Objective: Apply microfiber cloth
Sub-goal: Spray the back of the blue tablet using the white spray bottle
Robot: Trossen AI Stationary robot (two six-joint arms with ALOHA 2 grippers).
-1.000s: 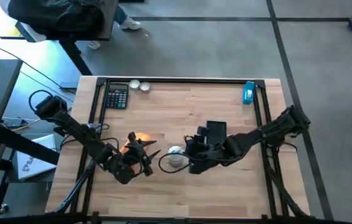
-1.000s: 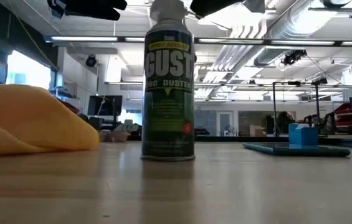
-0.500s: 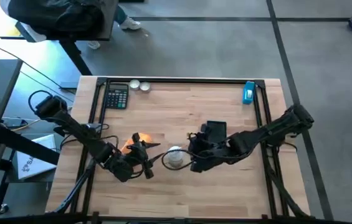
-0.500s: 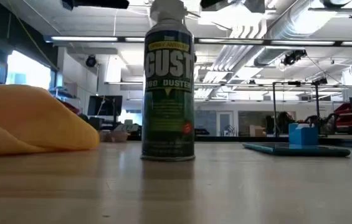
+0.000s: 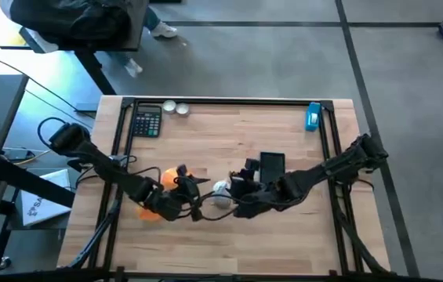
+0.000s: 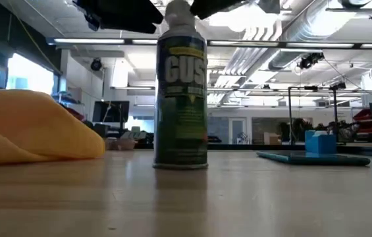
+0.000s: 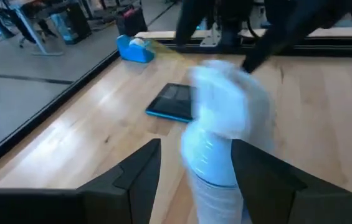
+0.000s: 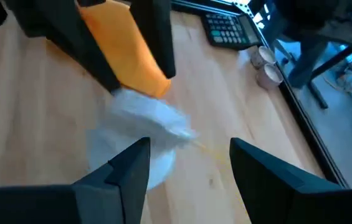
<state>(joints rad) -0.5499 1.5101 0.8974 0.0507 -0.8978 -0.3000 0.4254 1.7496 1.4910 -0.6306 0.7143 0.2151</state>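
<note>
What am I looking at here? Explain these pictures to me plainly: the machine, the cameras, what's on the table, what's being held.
Two dark robot arms work at a wooden table. One camera looks straight down, one sits at table-top level, and one rides on each wrist. The left gripper and the right gripper are both open, close on either side of an upright spray can. Neither holds anything. The orange microfiber cloth lies beside the can, partly under the left arm. Also on the table are a dark flat device, a calculator and a small blue object.
</note>
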